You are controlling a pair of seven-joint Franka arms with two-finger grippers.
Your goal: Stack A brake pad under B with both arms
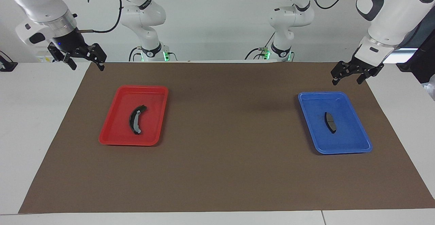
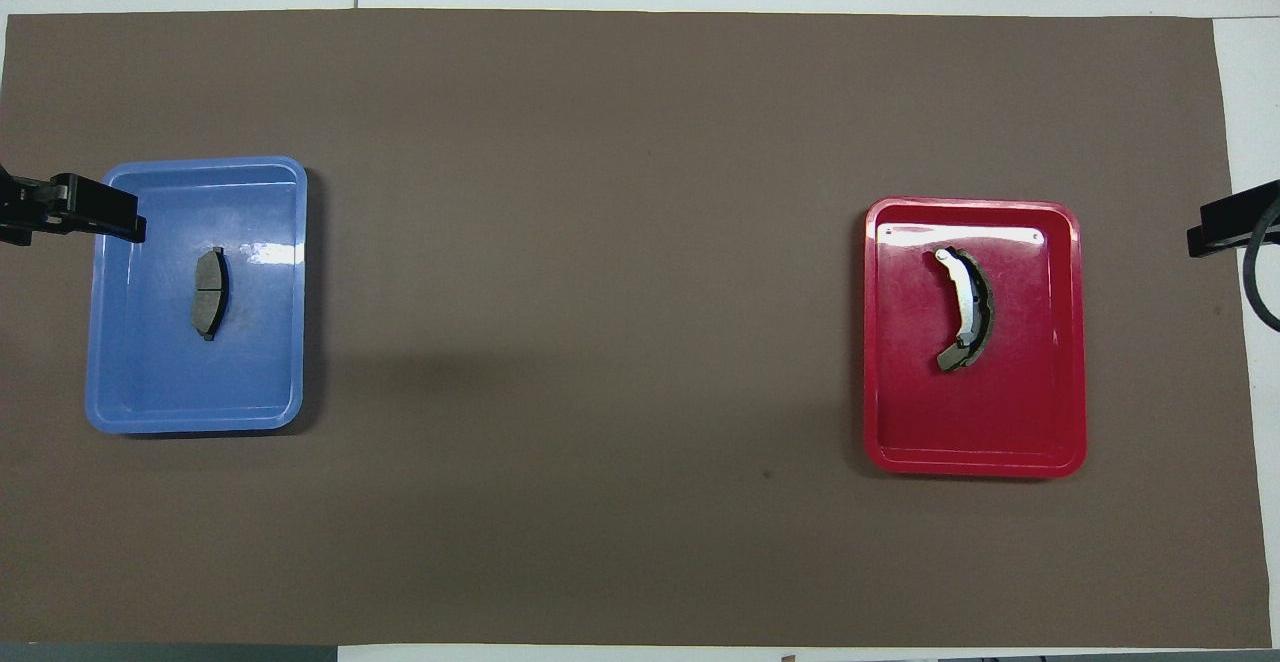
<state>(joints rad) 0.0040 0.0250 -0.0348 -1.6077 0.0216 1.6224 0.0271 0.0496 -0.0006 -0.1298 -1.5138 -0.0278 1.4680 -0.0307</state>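
At the upper left of the facing view my right gripper [image 1: 83, 60] is hanging spread and empty above the mat's [image 1: 217, 170] corner. Below it, the red tray [image 1: 159, 92] is holding B [image 1: 136, 119], the long crescent, alone. At right, the blue tray [image 1: 360, 140] is holding the A brake pad [image 1: 330, 122], with my left gripper [image 1: 350, 75] hovering spread above the tray's upper edge. Both parts are lying flat and thin, so I am risking fingers skidding off an edge, or catching a tray wall and dragging the tray.
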